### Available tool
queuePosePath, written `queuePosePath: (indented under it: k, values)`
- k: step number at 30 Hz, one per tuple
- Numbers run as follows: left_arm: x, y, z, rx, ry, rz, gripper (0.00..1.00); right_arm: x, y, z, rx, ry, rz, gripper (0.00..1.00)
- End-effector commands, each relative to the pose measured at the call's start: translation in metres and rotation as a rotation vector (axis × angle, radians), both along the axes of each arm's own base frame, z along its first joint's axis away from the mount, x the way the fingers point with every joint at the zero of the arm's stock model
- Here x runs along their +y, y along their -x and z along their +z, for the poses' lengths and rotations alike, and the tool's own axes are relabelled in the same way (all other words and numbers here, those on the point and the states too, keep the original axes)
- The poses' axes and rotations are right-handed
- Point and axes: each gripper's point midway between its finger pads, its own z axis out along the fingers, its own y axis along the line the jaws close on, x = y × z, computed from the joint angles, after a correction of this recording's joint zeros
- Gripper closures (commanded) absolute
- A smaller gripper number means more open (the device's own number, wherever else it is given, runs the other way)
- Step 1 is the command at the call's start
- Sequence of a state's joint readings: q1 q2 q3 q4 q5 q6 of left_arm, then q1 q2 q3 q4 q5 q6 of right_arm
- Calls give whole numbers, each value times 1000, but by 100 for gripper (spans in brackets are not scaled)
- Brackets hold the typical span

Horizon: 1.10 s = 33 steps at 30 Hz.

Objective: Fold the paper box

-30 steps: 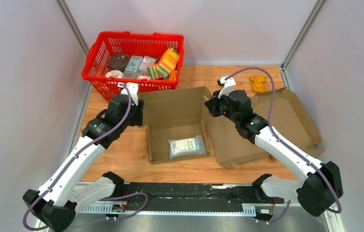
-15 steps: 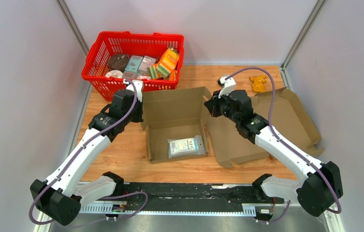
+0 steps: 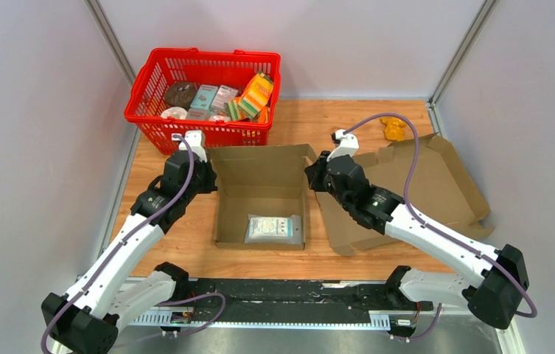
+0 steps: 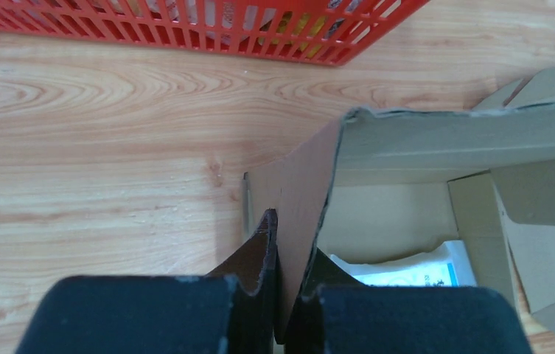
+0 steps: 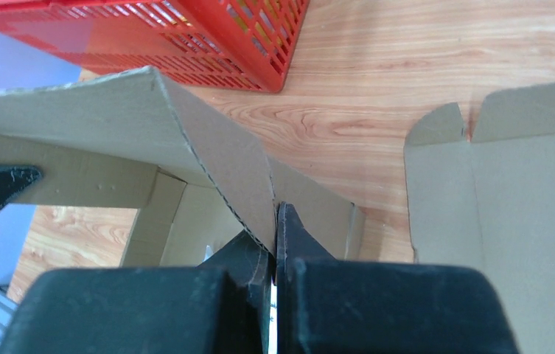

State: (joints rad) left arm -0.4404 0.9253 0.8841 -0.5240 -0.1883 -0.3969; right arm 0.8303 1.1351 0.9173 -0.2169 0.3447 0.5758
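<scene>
The box now sits nearer and squarer, sides upright. The left end effector and right end effector each pinch a side, so closing flaps likely follows.

A light wood-grain table sits in a small booth. The back wall, left wall and right wall are plain pale grey (faintly lilac). Silvery metal posts mark the back corners. A black rail runs along the table's near edge. Light is even, shadows soft.
</scene>
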Motion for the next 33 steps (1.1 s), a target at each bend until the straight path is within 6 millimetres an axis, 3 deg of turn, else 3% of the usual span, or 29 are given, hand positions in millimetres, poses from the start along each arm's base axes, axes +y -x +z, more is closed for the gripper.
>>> queuePosePath:
  k: [1, 6, 10, 13, 14, 25, 27, 29, 33]
  values:
    - [-16, 3, -6, 0, 121, -11, 96, -12, 1, -16, 84, -54, -186, 100]
    - [-19, 9, -14, 20, 92, -51, 96, -9, 0, -4, 87, -68, -220, 100]
    - [-10, 16, -23, 40, 48, -38, 97, -5, 7, -9, 109, -76, -214, 100]
    - [-6, 22, -30, 39, 41, -34, 98, -3, 16, -22, 98, -49, -207, 100]
    - [-5, 25, -33, 41, 44, -39, 98, -4, 22, -37, 106, -17, -196, 100]
    - [-6, 44, -53, 72, 75, -64, 99, -19, 54, -75, 50, 59, -121, 99]
    - [-5, 47, -55, 66, 78, -72, 99, -23, 60, -74, 50, 55, -104, 94]
    - [-5, 50, -56, 58, 82, -82, 99, -29, 67, -76, 58, 89, -82, 80]
    - [-7, 53, -58, 54, 86, -101, 99, -41, 82, -60, 62, 100, -20, 52]
